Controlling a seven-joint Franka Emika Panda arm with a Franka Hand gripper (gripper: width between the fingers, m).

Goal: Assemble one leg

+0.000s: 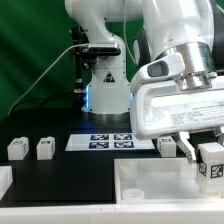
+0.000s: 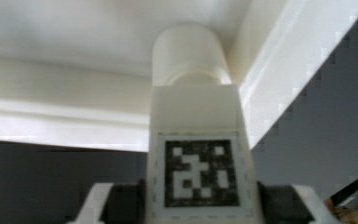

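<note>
My gripper (image 1: 204,152) is shut on a white leg (image 1: 210,166) with a black-and-white tag. It holds the leg in the corner socket at the right end of the large flat white tray-like piece (image 1: 150,190). In the wrist view the leg (image 2: 197,110) stands out between the two fingers (image 2: 119,205), its far end meeting the tray piece's round corner socket. My gripper (image 2: 202,208) clamps the leg at its tagged end. Two more legs (image 1: 17,148) (image 1: 45,148) lie on the table at the exterior view's left. A further leg (image 1: 167,145) sits just behind the held one.
The marker board (image 1: 108,141) lies flat on the black table in front of the robot base (image 1: 105,95). A white block (image 1: 4,180) sits at the exterior view's left edge. A green curtain hangs behind.
</note>
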